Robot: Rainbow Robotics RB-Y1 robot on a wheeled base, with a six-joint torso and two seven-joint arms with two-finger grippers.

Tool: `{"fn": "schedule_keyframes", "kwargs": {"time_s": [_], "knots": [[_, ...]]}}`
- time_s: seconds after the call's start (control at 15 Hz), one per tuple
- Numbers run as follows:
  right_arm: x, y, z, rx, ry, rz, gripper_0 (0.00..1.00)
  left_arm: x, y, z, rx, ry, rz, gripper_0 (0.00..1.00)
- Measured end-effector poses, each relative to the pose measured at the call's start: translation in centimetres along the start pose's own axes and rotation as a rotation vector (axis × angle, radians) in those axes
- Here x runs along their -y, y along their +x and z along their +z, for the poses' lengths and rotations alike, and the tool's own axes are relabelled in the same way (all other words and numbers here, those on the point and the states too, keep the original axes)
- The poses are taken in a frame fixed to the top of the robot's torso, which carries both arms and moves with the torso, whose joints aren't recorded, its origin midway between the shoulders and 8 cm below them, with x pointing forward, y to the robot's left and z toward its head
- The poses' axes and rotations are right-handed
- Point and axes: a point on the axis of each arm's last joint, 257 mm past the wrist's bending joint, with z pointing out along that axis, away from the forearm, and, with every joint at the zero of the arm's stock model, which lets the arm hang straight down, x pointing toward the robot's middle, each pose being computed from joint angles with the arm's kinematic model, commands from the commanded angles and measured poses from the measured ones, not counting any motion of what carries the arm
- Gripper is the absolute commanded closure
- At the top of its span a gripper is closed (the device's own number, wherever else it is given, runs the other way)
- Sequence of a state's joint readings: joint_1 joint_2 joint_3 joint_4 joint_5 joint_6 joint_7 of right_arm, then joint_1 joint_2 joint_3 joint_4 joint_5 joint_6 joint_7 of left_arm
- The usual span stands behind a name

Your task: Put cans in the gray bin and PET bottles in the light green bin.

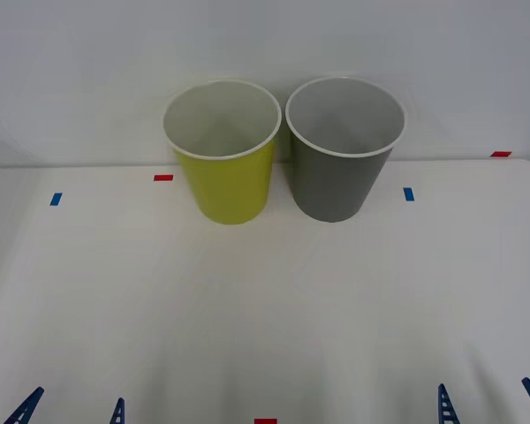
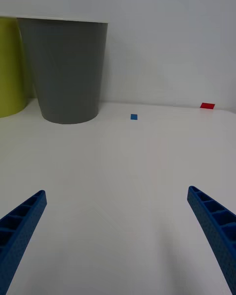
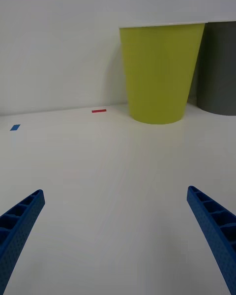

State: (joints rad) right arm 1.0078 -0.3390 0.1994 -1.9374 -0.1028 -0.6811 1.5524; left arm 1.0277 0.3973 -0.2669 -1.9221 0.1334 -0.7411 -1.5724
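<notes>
Two round tapered bins stand upright side by side at the far edge of a white table [image 1: 265,336], against a pale wall. The light green bin [image 1: 223,150] is on the robot's left and the gray bin [image 1: 343,148] on its right; their white rims nearly touch, and both show pale insides. The left gripper [image 1: 71,411] sits low at the near table edge, jaws released and spread wide with nothing between them; the light green bin stands well ahead of its blue ribbed fingers [image 3: 19,226]. The right gripper [image 1: 490,405] is likewise released and holds nothing, the gray bin well ahead of its jaws. Small red and blue tape marks [image 1: 163,177] dot the table beside the bins.
</notes>
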Motion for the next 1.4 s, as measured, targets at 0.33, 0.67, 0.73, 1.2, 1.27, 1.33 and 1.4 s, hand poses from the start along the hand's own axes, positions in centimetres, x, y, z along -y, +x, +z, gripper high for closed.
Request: {"fn": "schedule_keyframes", "kwargs": {"time_s": [0.33, 0.67, 0.73, 1.2, 1.27, 1.33, 1.4], "knots": [[0.00, 0.00, 0.00, 0.000, 0.000, 0.000, 0.00, 0.00, 0.00, 0.00, 0.000, 0.000, 0.000, 0.00], [0.00, 0.00, 0.00, 0.000, 0.000, 0.000, 0.00, 0.00, 0.00, 0.00, 0.000, 0.000, 0.000, 0.00], [0.00, 0.00, 0.00, 0.000, 0.000, 0.000, 0.00, 0.00, 0.00, 0.00, 0.000, 0.000, 0.000, 0.00], [0.00, 0.00, 0.00, 0.000, 0.000, 0.000, 0.00, 0.00, 0.00, 0.00, 0.000, 0.000, 0.000, 0.00], [0.00, 0.00, 0.00, 0.000, 0.000, 0.000, 0.00, 0.00, 0.00, 0.00, 0.000, 0.000, 0.000, 0.00], [0.00, 0.00, 0.00, 0.000, 0.000, 0.000, 0.00, 0.00, 0.00, 0.00, 0.000, 0.000, 0.000, 0.00], [0.00, 0.00, 0.00, 0.000, 0.000, 0.000, 0.00, 0.00, 0.01, 0.00, 0.000, 0.000, 0.000, 0.00]]}}
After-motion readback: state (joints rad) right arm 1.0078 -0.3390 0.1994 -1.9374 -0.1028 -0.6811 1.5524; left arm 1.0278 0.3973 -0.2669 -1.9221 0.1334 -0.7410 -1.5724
